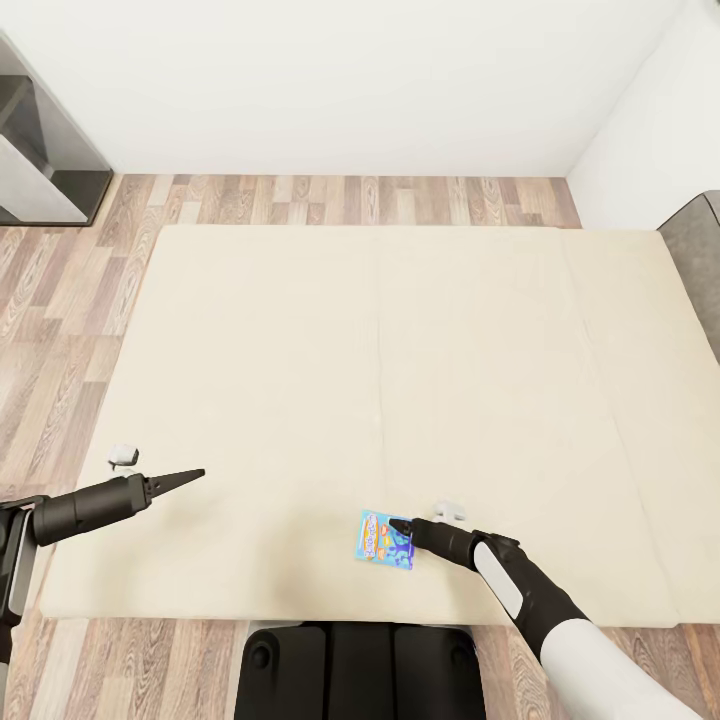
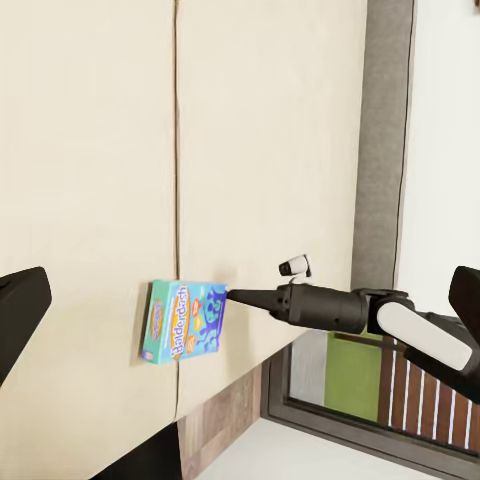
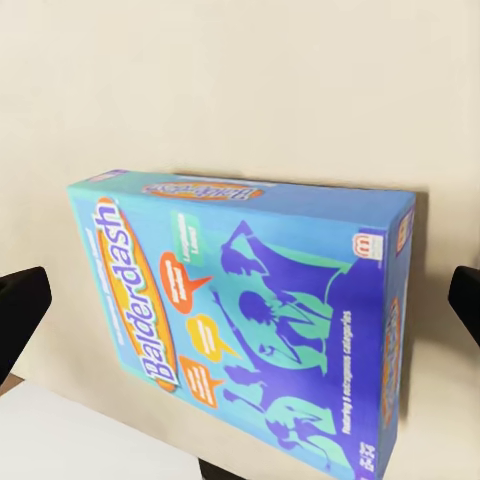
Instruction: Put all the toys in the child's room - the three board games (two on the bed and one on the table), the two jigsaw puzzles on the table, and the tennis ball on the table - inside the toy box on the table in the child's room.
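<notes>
A small blue "Balderdash" board game (image 1: 384,539) lies flat on the bed's (image 1: 400,340) cream cover, close to the near edge. My right gripper (image 1: 398,524) reaches over the box's right part, open, with its tips above the box. From the right wrist the box (image 3: 260,320) spans the space between the two dark fingers (image 3: 22,305), which stand wide apart. The left wrist view has the same box (image 2: 185,320) with the right gripper (image 2: 235,293) above its edge. My left gripper (image 1: 195,474) hovers open over the bed's near left part, holding nothing.
The grey padded headboard (image 1: 700,250) rises at the bed's right end. Dark grey furniture (image 1: 50,150) stands against the wall at the far left. Wood-plank floor (image 1: 70,300) runs around the bed. My base (image 1: 360,670) sits at the bed's near edge.
</notes>
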You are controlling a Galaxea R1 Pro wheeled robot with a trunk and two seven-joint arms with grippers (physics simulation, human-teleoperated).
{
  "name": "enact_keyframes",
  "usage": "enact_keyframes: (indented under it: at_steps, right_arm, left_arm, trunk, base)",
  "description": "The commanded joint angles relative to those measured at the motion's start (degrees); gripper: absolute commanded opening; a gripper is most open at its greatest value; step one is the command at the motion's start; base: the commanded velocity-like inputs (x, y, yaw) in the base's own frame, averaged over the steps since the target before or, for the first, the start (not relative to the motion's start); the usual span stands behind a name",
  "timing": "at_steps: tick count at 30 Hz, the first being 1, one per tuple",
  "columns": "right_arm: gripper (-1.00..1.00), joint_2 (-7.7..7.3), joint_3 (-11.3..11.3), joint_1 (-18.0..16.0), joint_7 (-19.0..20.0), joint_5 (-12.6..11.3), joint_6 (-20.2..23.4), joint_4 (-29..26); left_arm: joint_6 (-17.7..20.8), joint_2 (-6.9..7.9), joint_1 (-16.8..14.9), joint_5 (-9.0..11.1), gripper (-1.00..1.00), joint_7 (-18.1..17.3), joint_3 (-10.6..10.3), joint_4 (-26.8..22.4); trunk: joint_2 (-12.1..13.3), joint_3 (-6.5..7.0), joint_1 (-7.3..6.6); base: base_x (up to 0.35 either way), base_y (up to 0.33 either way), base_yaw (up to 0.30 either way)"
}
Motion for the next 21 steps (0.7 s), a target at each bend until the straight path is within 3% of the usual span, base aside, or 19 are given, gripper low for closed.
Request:
enact_keyframes:
  at_steps: [1,21]
  right_arm:
    - [1.00,-0.06,0.19,-0.02,-0.05,-0.31,0.21,-0.06]
    - [1.00,-0.06,0.19,-0.02,-0.05,-0.32,0.21,-0.06]
  left_arm:
    - [0.60,0.02,-0.02,-0.10,1.00,-0.28,0.04,-0.02]
    - [0.60,0.09,-0.02,-0.10,1.00,-0.35,0.19,0.04]
  trunk:
    - [-0.09,-0.06,0.03]
    - [-0.09,-0.06,0.03]
  base:
    - [0.000,0.000,0.000]
    - [0.000,0.046,0.000]
